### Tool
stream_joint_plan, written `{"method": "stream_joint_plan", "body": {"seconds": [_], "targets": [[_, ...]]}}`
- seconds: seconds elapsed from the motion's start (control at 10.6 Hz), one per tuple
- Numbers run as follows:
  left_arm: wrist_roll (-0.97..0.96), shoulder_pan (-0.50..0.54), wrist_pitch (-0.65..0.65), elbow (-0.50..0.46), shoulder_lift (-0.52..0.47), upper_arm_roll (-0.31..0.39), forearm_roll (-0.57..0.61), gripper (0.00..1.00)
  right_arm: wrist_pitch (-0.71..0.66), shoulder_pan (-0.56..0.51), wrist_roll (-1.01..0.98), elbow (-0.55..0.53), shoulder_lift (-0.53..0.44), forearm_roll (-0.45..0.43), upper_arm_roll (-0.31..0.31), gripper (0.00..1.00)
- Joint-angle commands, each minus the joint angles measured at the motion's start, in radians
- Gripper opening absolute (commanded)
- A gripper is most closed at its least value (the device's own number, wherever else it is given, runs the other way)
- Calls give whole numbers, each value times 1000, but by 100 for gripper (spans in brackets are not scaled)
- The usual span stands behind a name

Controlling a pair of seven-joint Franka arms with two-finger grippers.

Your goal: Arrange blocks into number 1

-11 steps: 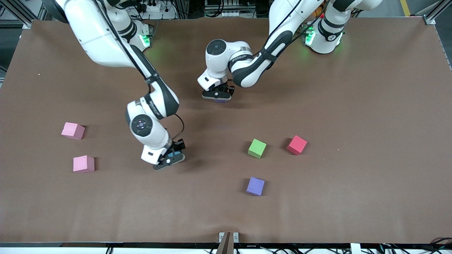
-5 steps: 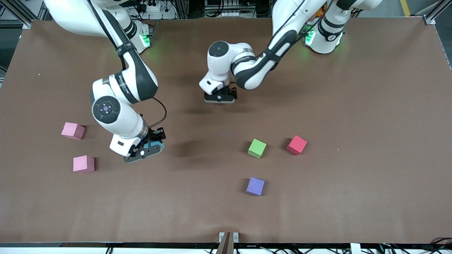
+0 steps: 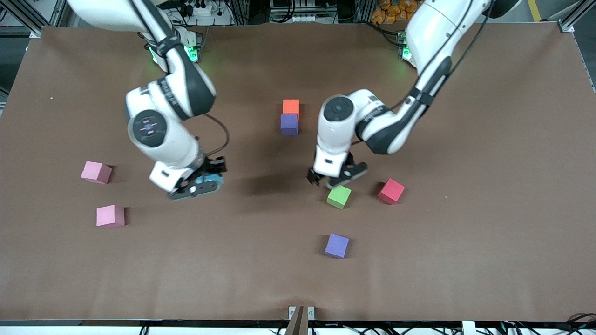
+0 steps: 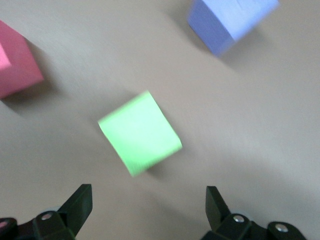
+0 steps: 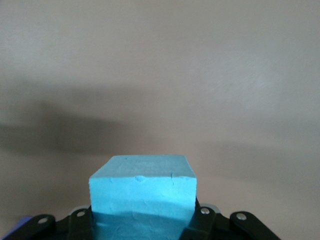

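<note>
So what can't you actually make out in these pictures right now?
- Front view: most of the light blue block, covered by the right gripper shut on it.
- Front view: whether the orange block and the purple block beside it touch.
- Left wrist view: the green block has smeared edges; the red block is cut off at the frame edge.

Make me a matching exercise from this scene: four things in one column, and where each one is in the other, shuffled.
Things:
1. light blue block
2. green block
3. orange block
4. red block

Places:
A. touching a purple block
B. in the right gripper
C. beside the green block, toward the left arm's end
D. under the open left gripper

Pairs: 1-B, 2-D, 3-A, 4-C
</note>
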Motion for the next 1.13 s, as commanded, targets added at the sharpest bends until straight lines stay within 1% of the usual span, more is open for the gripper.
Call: {"method": "stream_joint_plan", "body": {"seconds": [0.0, 0.09, 0.28, 0.47, 0.76, 1.04], "targets": [[-73, -30, -21, 104, 72, 46, -27, 100, 25, 116, 225, -43, -4, 9, -2, 0], [-75, -33, -21, 119, 87, 54, -60, 100, 55, 159, 299, -66, -1, 9, -2, 0], [-78, -39, -38, 165, 101, 74, -132, 100, 208, 241, 434, -166, 11, 9, -2, 0], [-131, -50, -95, 225, 138, 80, -148, 100, 324, 288, 502, -221, 50, 7, -2, 0], [-216, -66, -98, 231, 166, 109, -150, 100, 396, 333, 562, -221, 113, 7, -2, 0], [-224, -66, -95, 233, 184, 111, -151, 100, 430, 356, 580, -232, 129, 6, -4, 0]]}}
